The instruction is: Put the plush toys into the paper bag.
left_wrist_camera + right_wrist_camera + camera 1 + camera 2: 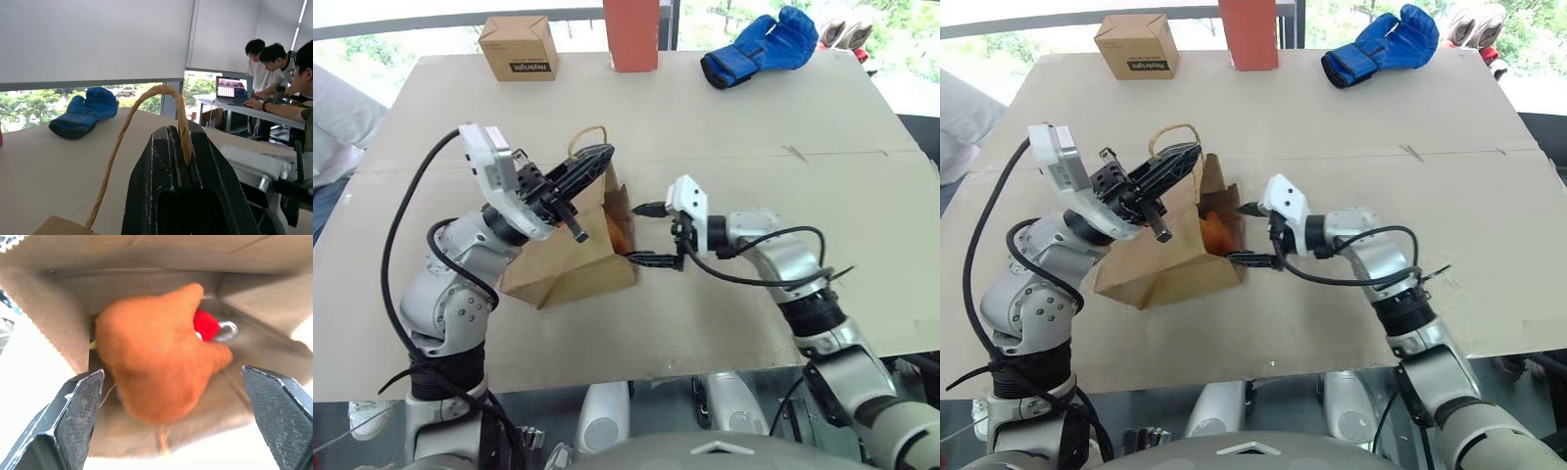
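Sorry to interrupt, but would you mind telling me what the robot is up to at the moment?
It is packing plush toys into a paper bag lying on the table. The left hand is shut on the bag's handle, holding the mouth up. The right hand is open just outside the mouth, and the orange-brown plush toy lies inside, with something red behind it.

Plush toys (pixel 161 362) lie inside the paper bag (pixel 570 259) on the table (pixel 724 127).
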You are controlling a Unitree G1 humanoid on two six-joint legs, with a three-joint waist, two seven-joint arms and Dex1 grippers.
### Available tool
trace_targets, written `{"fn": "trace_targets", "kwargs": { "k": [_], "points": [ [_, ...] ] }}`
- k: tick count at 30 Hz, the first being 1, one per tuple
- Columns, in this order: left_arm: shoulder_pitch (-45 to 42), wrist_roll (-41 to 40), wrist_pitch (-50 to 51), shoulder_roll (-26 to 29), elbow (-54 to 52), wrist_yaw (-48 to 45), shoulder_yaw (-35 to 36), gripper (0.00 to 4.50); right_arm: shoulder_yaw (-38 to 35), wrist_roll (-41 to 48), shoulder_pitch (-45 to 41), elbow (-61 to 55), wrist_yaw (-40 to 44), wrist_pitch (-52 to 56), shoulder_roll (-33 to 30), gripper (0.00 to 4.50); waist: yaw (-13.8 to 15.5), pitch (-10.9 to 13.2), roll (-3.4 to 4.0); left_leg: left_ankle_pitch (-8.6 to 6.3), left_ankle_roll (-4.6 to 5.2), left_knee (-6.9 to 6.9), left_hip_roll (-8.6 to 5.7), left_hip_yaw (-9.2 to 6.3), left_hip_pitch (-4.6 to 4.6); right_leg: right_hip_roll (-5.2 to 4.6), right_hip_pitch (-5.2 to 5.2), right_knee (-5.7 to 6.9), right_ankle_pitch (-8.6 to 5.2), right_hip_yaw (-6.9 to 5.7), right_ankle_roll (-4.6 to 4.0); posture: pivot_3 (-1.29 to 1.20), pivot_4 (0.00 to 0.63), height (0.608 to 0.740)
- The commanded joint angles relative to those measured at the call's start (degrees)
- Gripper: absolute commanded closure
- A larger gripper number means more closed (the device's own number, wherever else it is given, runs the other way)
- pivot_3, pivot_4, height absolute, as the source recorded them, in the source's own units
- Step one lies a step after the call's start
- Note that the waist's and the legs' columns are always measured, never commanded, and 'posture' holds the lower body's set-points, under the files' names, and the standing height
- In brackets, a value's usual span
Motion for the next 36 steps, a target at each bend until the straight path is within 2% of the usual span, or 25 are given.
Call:
{"fn": "trace_targets", "kwargs": {
  "k": [1, 8, 12, 18, 19, 21, 23, 25, 27, 28, 36],
  "points": [
    [0.2, -1.8, -1.0, 0.8, -1.8, -0.6, 2.1, 4.50, -4.9, 3.3, 0.2, -6.7, -3.7, 7.7, -2.0, 0.12, 0.0, 0.0, 0.00, 0.00, 0.00, 0.00, 0.00, 0.00, 0.00, 0.00, 0.00, 0.00, 0.00, 0.00, 0.00, 0.00, 0.150, 0.740],
    [0.6, -5.2, -0.3, 2.3, -3.6, -0.3, 4.9, 4.50, -10.3, 7.0, 2.7, -8.6, -12.3, 27.5, -5.3, 0.12, 0.0, 0.0, -0.03, 0.00, 0.00, 0.00, 0.00, 0.01, 0.00, -0.01, 0.01, -0.02, 0.00, 0.00, -0.01, 0.00, 0.150, 0.740],
    [1.5, -6.3, -0.6, 2.8, -4.8, 0.6, 6.2, 4.50, -19.1, 14.0, 2.7, -7.0, -17.6, 38.8, 0.9, 0.12, -0.2, 0.0, -0.03, 0.00, 0.01, -0.01, 0.00, 0.02, 0.00, 0.00, 0.00, -0.01, -0.01, 0.04, -0.01, 0.00, 0.150, 0.740],
    [3.9, -7.2, -0.5, 3.0, -8.0, 2.1, 6.6, 4.50, -21.6, 16.7, -0.5, 2.1, -21.7, 39.2, 9.5, 0.12, -0.3, 0.0, -0.03, -0.01, 0.01, -0.01, 0.00, 0.03, 0.00, 0.01, -0.01, -0.01, 0.00, 0.05, -0.01, 0.00, 0.150, 0.740],
    [4.4, -7.4, -0.5, 3.1, -8.5, 2.4, 6.9, 4.50, -22.4, 17.5, -1.9, 4.1, -21.9, 38.6, 10.8, 0.63, -0.4, 0.0, -0.05, 0.00, 0.01, -0.01, 0.00, 0.05, 0.01, 0.00, -0.01, -0.02, 0.00, 0.06, -0.01, 0.00, 0.150, 0.740],
    [5.1, -7.9, -0.4, 3.4, -9.3, 3.2, 7.6, 4.50, -23.6, 18.2, -4.8, 8.3, -21.9, 35.3, 13.1, 1.20, -0.5, 0.0, -0.03, 0.00, 0.01, 0.00, 0.00, 0.05, 0.02, 0.01, -0.01, -0.01, 0.00, 0.07, -0.01, 0.00, 0.150, 0.740],
    [5.7, -8.4, -0.3, 3.7, -10.1, 4.0, 7.8, 4.50, -24.1, 18.8, -6.3, 10.5, -21.2, 32.5, 14.1, 2.38, -0.3, 0.0, -0.01, 0.00, 0.01, 0.00, 0.01, 0.05, 0.00, 0.01, -0.03, 0.00, 0.00, 0.07, -0.01, 0.00, 0.150, 0.740],
    [6.1, -8.7, -0.3, 3.8, -10.9, 4.8, 7.9, 4.50, -23.6, 19.7, -6.7, 11.0, -19.5, 30.5, 14.2, 3.14, 0.1, 0.0, -0.01, -0.01, 0.02, -0.01, 0.00, 0.03, -0.03, 0.01, -0.02, -0.03, 0.00, 0.05, -0.01, 0.00, 0.150, 0.740],
    [6.4, -8.7, -0.4, 3.9, -11.3, 5.5, 8.0, 4.50, -22.8, 19.9, -6.7, 10.9, -18.5, 28.5, 14.0, 4.28, 0.1, 0.0, -0.01, -0.02, 0.03, -0.01, 0.00, 0.05, -0.07, -0.02, -0.02, -0.09, 0.00, 0.04, 0.00, 0.00, 0.150, 0.740],
    [6.9, -8.7, -0.6, 3.8, -11.5, 5.8, 8.2, 4.50, -23.5, 20.9, -6.9, 10.7, -18.4, 28.7, 14.1, 4.41, 0.0, 0.0, -0.01, -0.02, 0.03, -0.01, 0.00, 0.06, -0.07, -0.02, -0.02, -0.09, 0.00, 0.04, 0.00, 0.00, 0.150, 0.740],
    [7.7, -8.6, -2.3, 2.2, -12.1, 7.9, 8.6, 4.50, -28.6, 29.2, -11.5, 6.8, -17.8, 28.7, 12.5, 4.41, -0.2, 0.0, 0.03, -0.01, 0.03, -0.02, 0.01, 0.05, -0.03, 0.00, -0.03, -0.03, 0.00, 0.05, -0.01, 0.00, 0.150, 0.740]
  ]
}}
